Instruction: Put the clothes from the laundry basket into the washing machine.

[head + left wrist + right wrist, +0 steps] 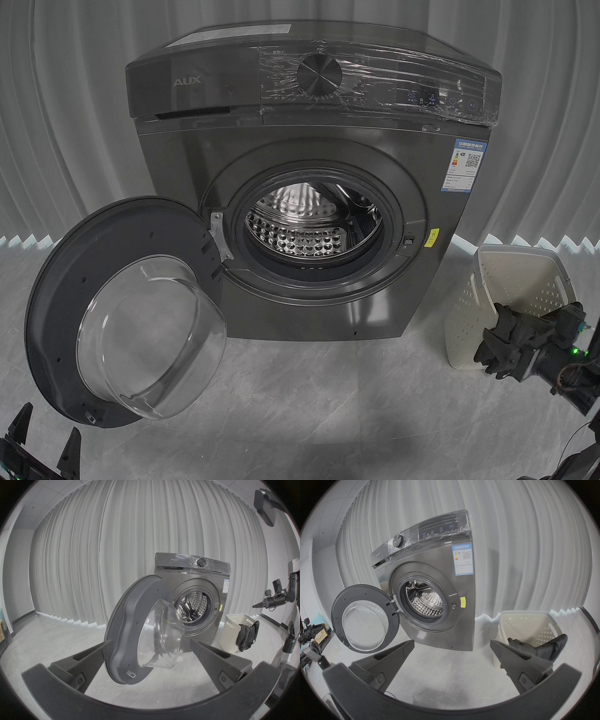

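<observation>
Clothes: dark, crumpled fabric garment [540,650], draped over the front rim of the cream perforated plastic laundry basket [528,627], partly inside, partly hanging down the outside.
Handling: probably soft, light and limp; likely to sag and trail when lifted. No breakage risk, some chance of catching on the rim.
Hold: best taken at the bunched fold on top of the rim, pinching several layers rather than a loose edge.
Basket place: on the grey floor [325,387], near the machine's front right corner.
Right gripper [452,642]: raised, back from the basket's near edge, aimed toward the machine. Fingers spread wide with nothing between them. Garment lined up behind one finger in the view, but well away from it.
Machine: dark grey metal front-loading washing machine [175,169], with a round door with a clear bowl window [144,331] standing open on the left.
Left gripper [52,419]: raised, well back from the open door, fingers released, holding nothing.
</observation>
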Robot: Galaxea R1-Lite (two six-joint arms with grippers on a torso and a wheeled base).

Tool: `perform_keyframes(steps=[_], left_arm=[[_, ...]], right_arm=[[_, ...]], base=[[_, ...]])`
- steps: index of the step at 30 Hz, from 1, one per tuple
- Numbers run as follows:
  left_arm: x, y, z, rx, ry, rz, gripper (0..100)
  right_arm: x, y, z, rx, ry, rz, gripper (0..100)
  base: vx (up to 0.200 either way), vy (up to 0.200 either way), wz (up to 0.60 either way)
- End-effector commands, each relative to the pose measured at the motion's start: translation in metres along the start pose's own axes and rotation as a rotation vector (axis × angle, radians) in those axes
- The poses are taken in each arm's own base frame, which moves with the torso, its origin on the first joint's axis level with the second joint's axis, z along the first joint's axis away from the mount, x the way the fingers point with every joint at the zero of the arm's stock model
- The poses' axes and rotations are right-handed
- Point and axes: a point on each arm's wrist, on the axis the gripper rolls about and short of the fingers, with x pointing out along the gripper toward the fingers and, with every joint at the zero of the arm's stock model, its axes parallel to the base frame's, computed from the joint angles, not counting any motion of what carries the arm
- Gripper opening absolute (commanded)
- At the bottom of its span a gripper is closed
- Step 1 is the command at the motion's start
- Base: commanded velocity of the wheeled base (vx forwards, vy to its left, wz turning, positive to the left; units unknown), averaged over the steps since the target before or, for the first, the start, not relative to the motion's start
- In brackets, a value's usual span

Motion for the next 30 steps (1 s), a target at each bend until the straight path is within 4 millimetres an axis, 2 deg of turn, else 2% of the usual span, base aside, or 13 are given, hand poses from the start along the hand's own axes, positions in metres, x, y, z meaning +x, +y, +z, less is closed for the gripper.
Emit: perform_keyframes(steps=[1, 6, 8, 14, 22, 24, 25, 30], left_arm=[[0.0, 0.0, -0.005, 0.0, -0.001, -0.001, 100], [0.0, 0.0, -0.005, 0.0, -0.001, -0.001, 100], [0.0, 0.0, -0.005, 0.0, -0.001, -0.001, 100], [0.0, 0.0, -0.005, 0.0, -0.001, -0.001, 100], [0.0, 0.0, -0.005, -0.001, -0.001, -0.001, 100], [0.0, 0.0, -0.005, 0.0, -0.001, -0.001, 100], [0.0, 0.0, -0.005, -0.001, -0.001, 0.001, 100], [0.0, 0.0, -0.005, 0.0, -0.001, -0.001, 100]], right_arm=[[-0.063, -0.012, -0.007, 0.001, -0.083, -0.045, 100], [-0.089, -0.016, -0.017, -0.002, -0.082, -0.066, 100], [-0.105, -0.019, -0.022, 0.003, -0.132, -0.125, 100], [-0.13, -0.019, -0.04, -0.01, -0.17, -0.122, 100], [-0.148, -0.018, -0.062, -0.021, -0.197, -0.138, 100], [-0.148, -0.018, -0.062, -0.021, -0.197, -0.138, 100], [-0.153, -0.017, -0.075, -0.024, -0.181, -0.132, 100], [-0.158, -0.013, -0.079, -0.03, -0.228, -0.167, 100]], base=[[0.0, 0.0, 0.0], [0.0, 0.0, 0.0], [0.0, 0.0, 0.0], [0.0, 0.0, 0.0], [0.0, 0.0, 0.0], [0.0, 0.0, 0.0], [0.0, 0.0, 0.0], [0.0, 0.0, 0.0]])
